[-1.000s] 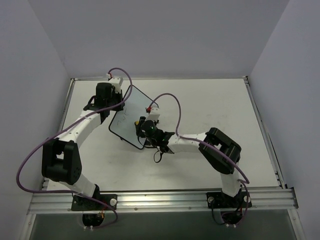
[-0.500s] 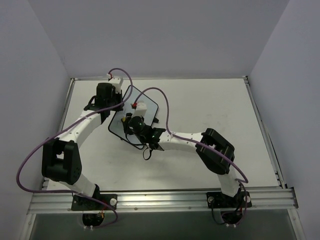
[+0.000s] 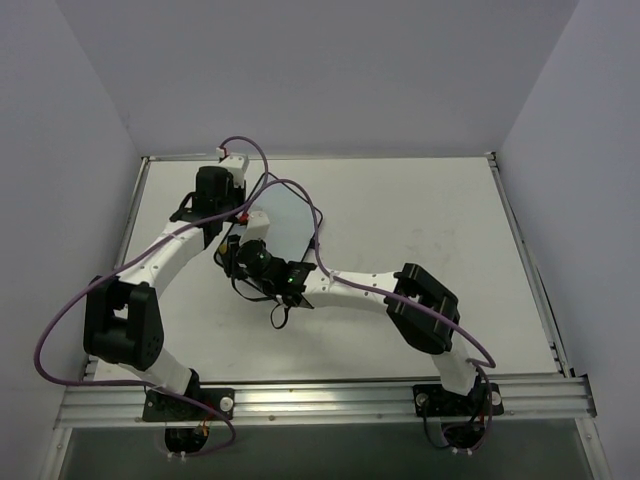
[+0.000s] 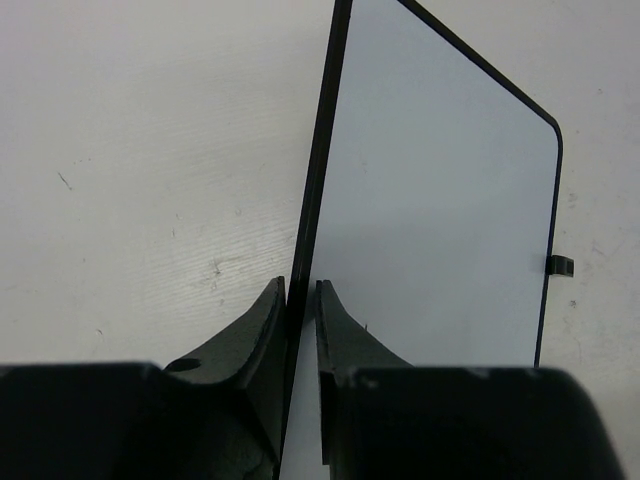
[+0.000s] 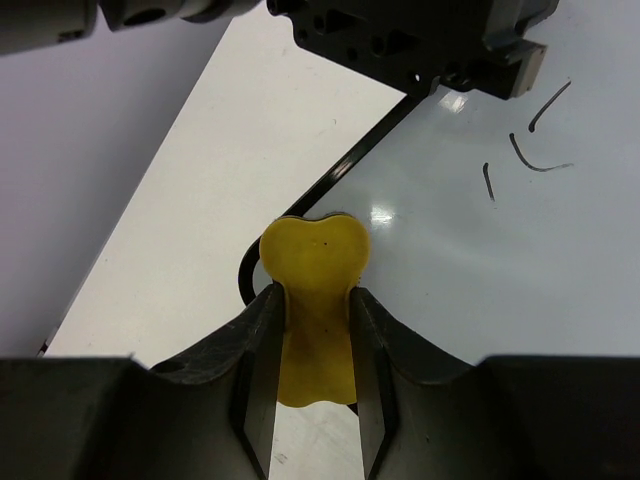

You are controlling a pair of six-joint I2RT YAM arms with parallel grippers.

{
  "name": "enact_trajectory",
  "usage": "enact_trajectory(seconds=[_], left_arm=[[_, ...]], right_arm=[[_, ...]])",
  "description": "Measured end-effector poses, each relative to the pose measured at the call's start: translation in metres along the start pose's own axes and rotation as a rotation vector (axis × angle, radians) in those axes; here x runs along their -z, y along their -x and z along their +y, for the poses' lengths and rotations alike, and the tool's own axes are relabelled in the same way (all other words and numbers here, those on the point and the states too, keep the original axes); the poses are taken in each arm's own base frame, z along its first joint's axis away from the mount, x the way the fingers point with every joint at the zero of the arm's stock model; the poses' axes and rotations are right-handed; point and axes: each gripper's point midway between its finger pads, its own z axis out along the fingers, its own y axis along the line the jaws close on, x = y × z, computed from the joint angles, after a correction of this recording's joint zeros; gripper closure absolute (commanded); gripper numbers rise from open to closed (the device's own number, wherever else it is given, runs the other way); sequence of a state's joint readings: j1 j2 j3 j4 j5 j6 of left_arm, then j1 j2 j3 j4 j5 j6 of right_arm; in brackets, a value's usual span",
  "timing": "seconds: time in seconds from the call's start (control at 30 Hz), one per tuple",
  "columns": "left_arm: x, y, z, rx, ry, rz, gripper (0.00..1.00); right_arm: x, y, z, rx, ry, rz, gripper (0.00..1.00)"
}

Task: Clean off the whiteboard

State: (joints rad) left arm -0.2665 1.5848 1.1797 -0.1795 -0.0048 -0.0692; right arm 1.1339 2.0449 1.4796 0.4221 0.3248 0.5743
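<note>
Right claw [image 5: 315,292] has swept left across the whiteboard [image 5: 480,260] to its corner, clamped on yellow eraser [image 5: 315,250], while left claw [image 4: 300,290] pinches the board's edge far-left on the table [image 4: 150,150]; overrunning the frame likely leaves pen marks [image 5: 535,150].

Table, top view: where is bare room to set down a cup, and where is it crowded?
Bare: the table beyond the right arm, up to the far and right edges. Also the near strip between the arm bases. Crowded: far left, where the left claw grips the whiteboard and the right claw holds a yellow eraser at it.
</note>
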Motion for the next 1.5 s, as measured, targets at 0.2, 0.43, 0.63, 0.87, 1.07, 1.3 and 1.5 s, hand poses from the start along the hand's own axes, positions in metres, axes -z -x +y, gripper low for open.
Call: enact_trajectory(seconds=[0.2,0.43,0.63,0.87,1.07,1.3,1.5], left_arm=[[0.001,0.001,-0.001,-0.007,0.005,-0.003,0.98],[0.001,0.001,-0.001,-0.007,0.009,-0.005,0.98],[0.002,0.002,-0.002,-0.018,0.011,-0.008,0.98],[0.005,0.004,-0.004,-0.034,0.008,-0.012,0.98],[0.005,0.004,-0.004,-0.037,0.009,-0.011,0.98],[0.006,0.004,-0.004,-0.041,0.010,-0.011,0.98],[0.006,0.003,-0.003,-0.043,0.019,-0.009,0.98]], right_arm=[[-0.003,0.002,-0.007,-0.002,-0.002,0.017,0.91],[-0.009,0.009,-0.034,-0.007,-0.052,0.026,0.91],[-0.019,0.024,-0.090,-0.026,-0.160,0.025,0.91],[-0.025,0.030,-0.141,-0.034,-0.270,0.039,0.90],[-0.025,0.030,-0.141,-0.025,-0.272,0.038,0.88],[-0.025,0.032,-0.133,0.007,-0.268,0.040,0.88],[-0.028,0.037,-0.098,0.031,-0.211,0.031,0.89]])
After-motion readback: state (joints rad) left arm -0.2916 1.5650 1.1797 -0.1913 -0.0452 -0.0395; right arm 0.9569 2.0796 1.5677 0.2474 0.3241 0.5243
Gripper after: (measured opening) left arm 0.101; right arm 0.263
